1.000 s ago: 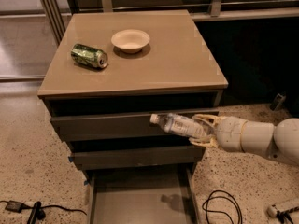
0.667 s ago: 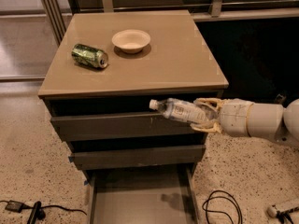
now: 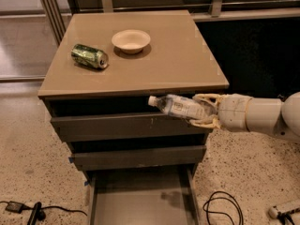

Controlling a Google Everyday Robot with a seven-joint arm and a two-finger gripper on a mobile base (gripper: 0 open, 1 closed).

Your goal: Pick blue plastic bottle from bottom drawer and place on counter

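Observation:
My gripper (image 3: 204, 110) is shut on the blue plastic bottle (image 3: 176, 106), a small clear bottle with a white cap and pale label. It holds the bottle lying sideways, cap to the left, in front of the cabinet's top drawer, just below the front edge of the counter (image 3: 178, 55). The arm comes in from the right. The bottom drawer (image 3: 140, 203) is pulled open below, its grey floor bare.
A green metal can (image 3: 89, 56) lies on its side at the counter's left. A pale bowl (image 3: 131, 41) stands at the counter's back middle. Two scuffed drawer fronts (image 3: 131, 125) are shut. Cables (image 3: 220, 207) lie on the speckled floor at right and left.
My gripper has lifted the bottle from lower down in front of the top drawer up to just below the counter's edge. The can and bowl have not moved.

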